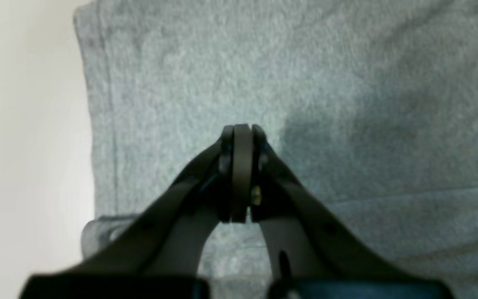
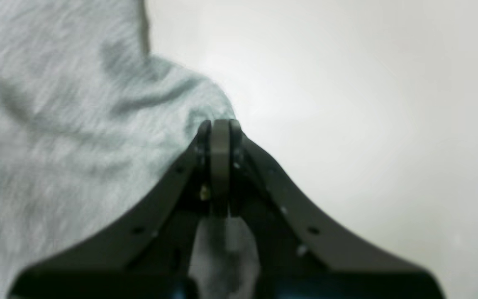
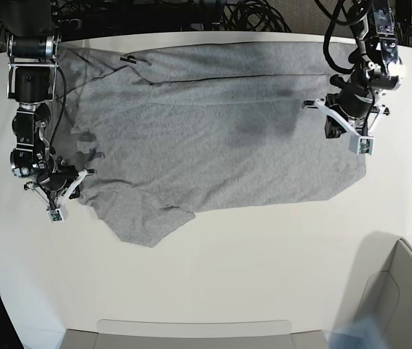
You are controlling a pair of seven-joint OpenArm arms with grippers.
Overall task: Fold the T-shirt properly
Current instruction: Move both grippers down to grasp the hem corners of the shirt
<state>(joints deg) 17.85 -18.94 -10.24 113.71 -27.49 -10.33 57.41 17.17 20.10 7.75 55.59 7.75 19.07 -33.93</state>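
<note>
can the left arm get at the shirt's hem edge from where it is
Probably yes. The left gripper hangs shut over the shirt, with the stitched hem edge close beside it, and nothing lies between them. It would have to open first.

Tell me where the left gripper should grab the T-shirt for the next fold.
Probably the hem edge of the T-shirt, at the corner below the left gripper. The stitched border lies flat beside bare table, so come from the table side and slide a finger under. The jaws are shut now and need opening first.
</note>
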